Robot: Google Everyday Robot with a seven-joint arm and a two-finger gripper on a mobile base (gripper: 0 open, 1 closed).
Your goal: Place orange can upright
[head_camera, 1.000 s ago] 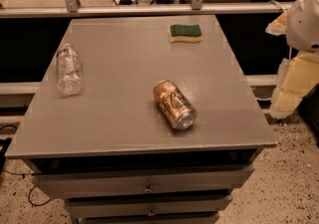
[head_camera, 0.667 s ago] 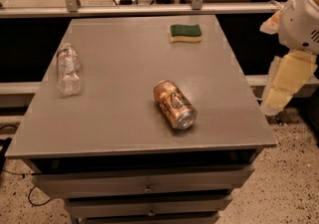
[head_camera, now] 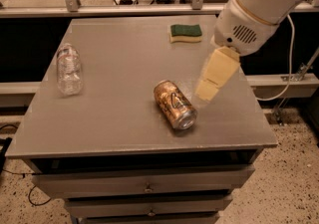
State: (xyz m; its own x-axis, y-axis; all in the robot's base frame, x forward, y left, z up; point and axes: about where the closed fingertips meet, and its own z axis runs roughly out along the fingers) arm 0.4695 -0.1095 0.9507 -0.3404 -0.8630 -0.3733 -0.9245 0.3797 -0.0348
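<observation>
The orange can lies on its side on the grey table, right of centre near the front, with its silver end pointing to the front right. My gripper hangs from the white arm at the upper right. Its cream fingers point down and left, just to the right of the can and well above the table. It holds nothing that I can see.
A clear plastic water bottle lies on its side at the table's left. A green and yellow sponge sits at the back right. Drawers run under the front edge. A metal rail stands behind the table.
The arm has swung in from the right edge over the table, and the gripper has moved left, close to the can. The can, bottle and sponge have not moved.
</observation>
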